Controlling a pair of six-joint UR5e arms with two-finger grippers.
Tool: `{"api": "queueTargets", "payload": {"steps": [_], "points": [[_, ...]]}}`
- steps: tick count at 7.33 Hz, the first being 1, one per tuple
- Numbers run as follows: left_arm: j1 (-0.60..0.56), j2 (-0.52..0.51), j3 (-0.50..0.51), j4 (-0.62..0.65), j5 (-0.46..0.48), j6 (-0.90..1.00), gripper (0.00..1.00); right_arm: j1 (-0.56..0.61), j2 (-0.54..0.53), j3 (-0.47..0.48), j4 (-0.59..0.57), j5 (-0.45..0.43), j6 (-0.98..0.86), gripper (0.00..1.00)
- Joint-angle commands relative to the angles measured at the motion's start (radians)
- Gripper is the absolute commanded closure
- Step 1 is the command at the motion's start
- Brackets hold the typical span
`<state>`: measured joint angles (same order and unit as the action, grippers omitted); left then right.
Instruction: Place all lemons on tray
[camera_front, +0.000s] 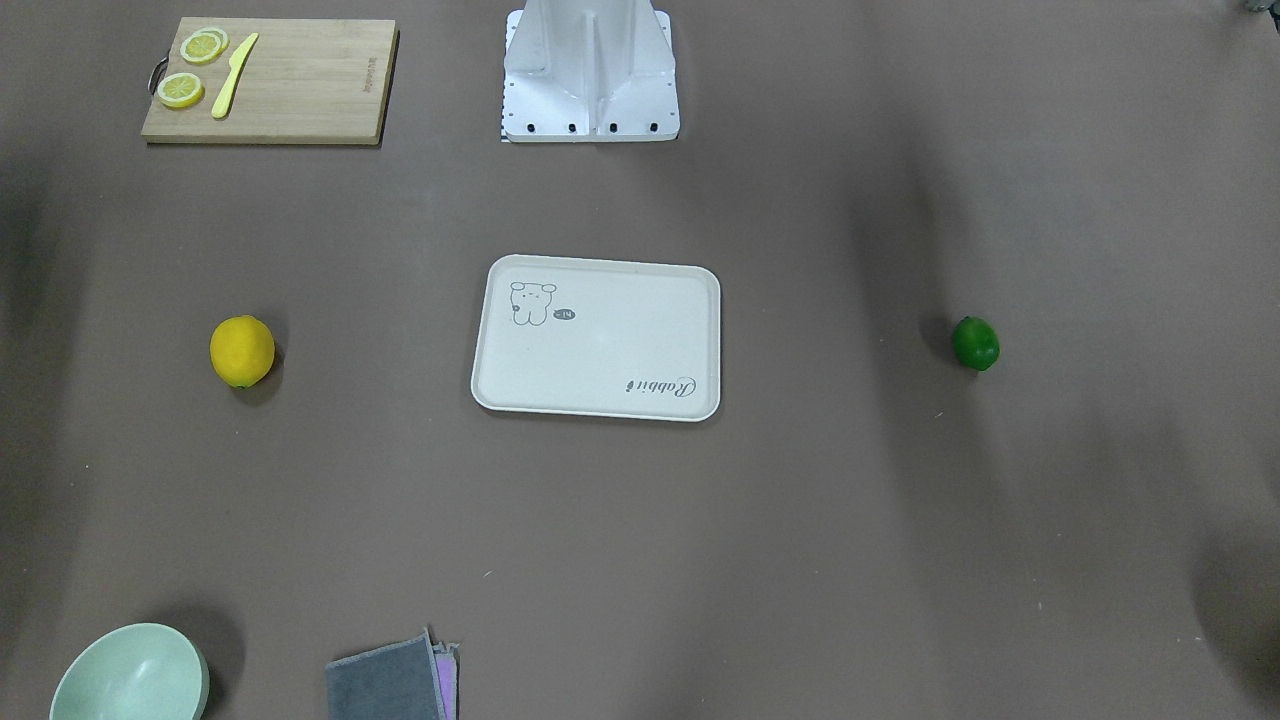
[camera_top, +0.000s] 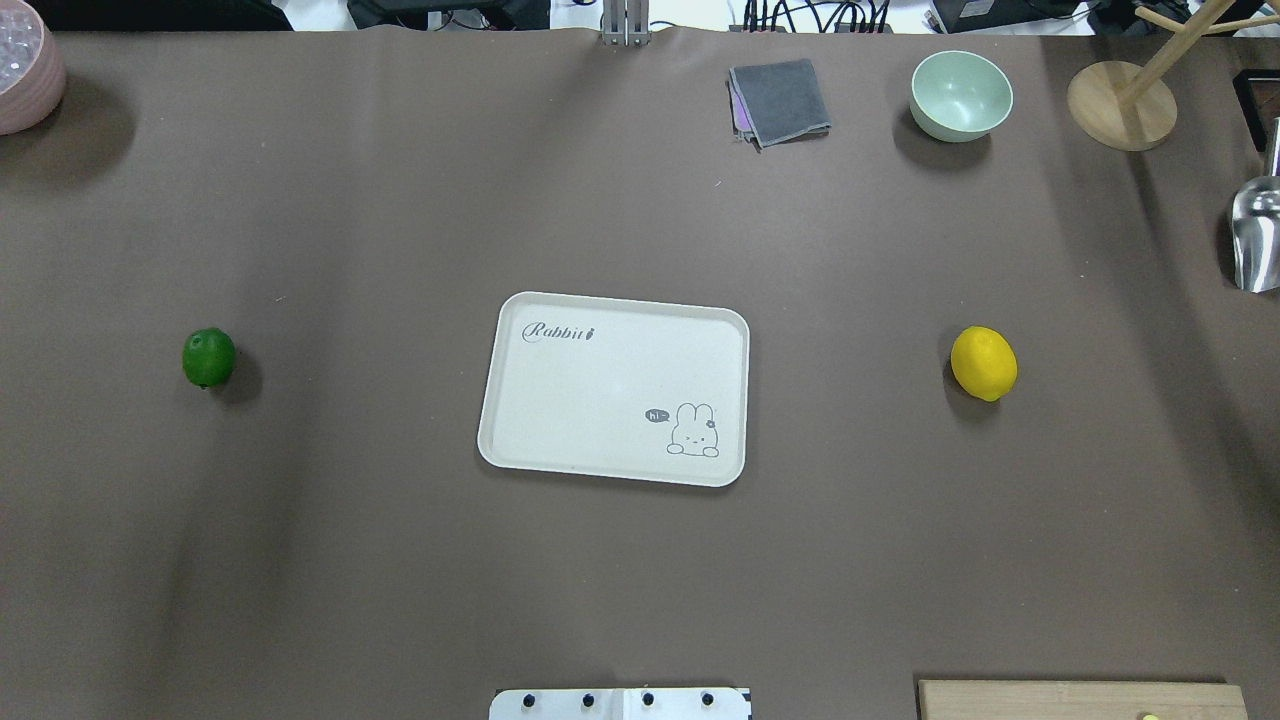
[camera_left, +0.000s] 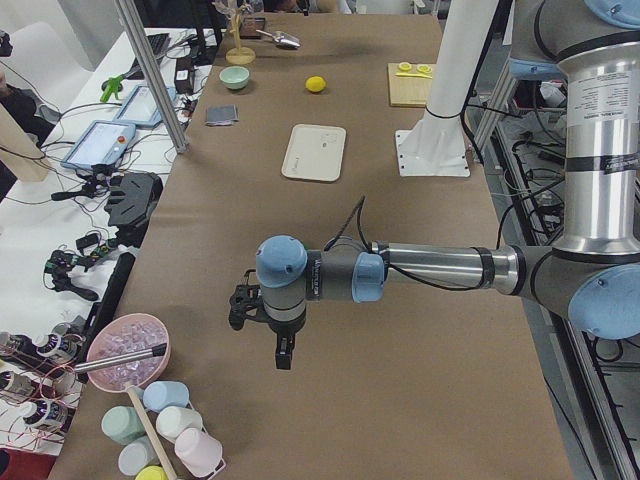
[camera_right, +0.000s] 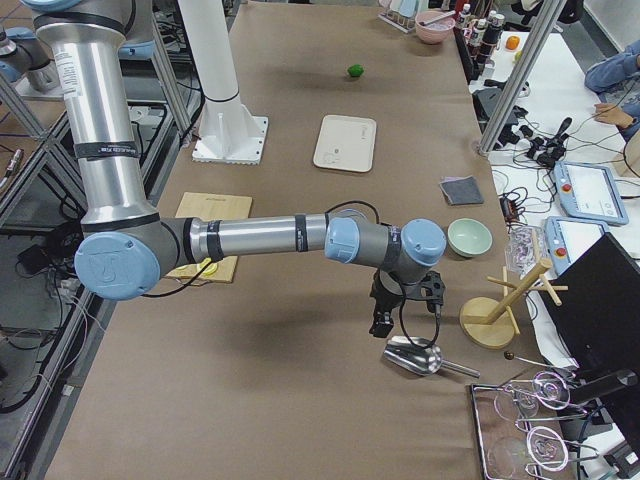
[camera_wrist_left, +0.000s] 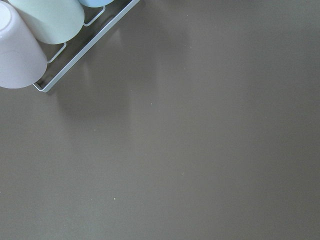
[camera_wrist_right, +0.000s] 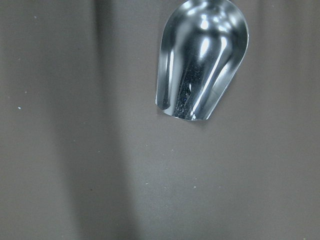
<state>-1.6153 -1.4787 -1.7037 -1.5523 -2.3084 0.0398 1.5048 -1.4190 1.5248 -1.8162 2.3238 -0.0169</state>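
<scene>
The cream tray (camera_top: 610, 390) printed "Rabbit" lies at the table's middle and holds nothing; it also shows in the front view (camera_front: 600, 350). The yellow lemon (camera_top: 983, 363) lies on the table to the tray's right in the overhead view, and on the left in the front view (camera_front: 242, 350). The green lemon (camera_top: 208, 357) lies to the tray's left, also seen in the front view (camera_front: 975, 343). My left gripper (camera_left: 283, 356) hangs over bare table near the robot's left end, far from both lemons. My right gripper (camera_right: 379, 324) hangs near the right end, by a metal scoop. I cannot tell whether either is open or shut.
A wooden cutting board (camera_front: 300, 85) holds lemon slices (camera_front: 181, 90) and a yellow knife (camera_front: 233, 75). A pale green bowl (camera_top: 960, 95), folded grey cloth (camera_top: 780, 100), wooden stand (camera_top: 1120, 105) and metal scoop (camera_wrist_right: 202, 57) are at the right. A pink bowl (camera_top: 25, 70) and cups (camera_wrist_left: 30, 35) are at the left.
</scene>
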Motion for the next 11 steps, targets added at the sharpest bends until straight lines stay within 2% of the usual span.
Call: {"api": "queueTargets", "payload": {"steps": [1,5,7,8,9,11], "points": [[0.000,0.002,-0.001,0.000,0.001,0.000,0.02,-0.002,0.002,0.000,0.000,0.000,0.000,0.00],[0.002,-0.003,-0.005,0.001,0.003,-0.009,0.02,-0.003,-0.001,0.011,0.031,0.000,0.012,0.00],[0.006,-0.011,-0.007,0.000,0.003,-0.086,0.02,-0.024,0.000,0.014,0.031,0.000,0.015,0.00],[0.073,-0.043,-0.008,0.001,0.009,-0.118,0.02,-0.037,0.015,0.015,0.029,0.008,0.018,0.00],[0.127,-0.089,-0.004,0.009,0.062,-0.226,0.02,-0.054,0.029,0.015,0.031,0.015,0.040,0.00],[0.275,-0.124,0.007,0.003,0.078,-0.258,0.03,-0.109,0.070,0.018,0.031,0.015,0.131,0.00]]}}
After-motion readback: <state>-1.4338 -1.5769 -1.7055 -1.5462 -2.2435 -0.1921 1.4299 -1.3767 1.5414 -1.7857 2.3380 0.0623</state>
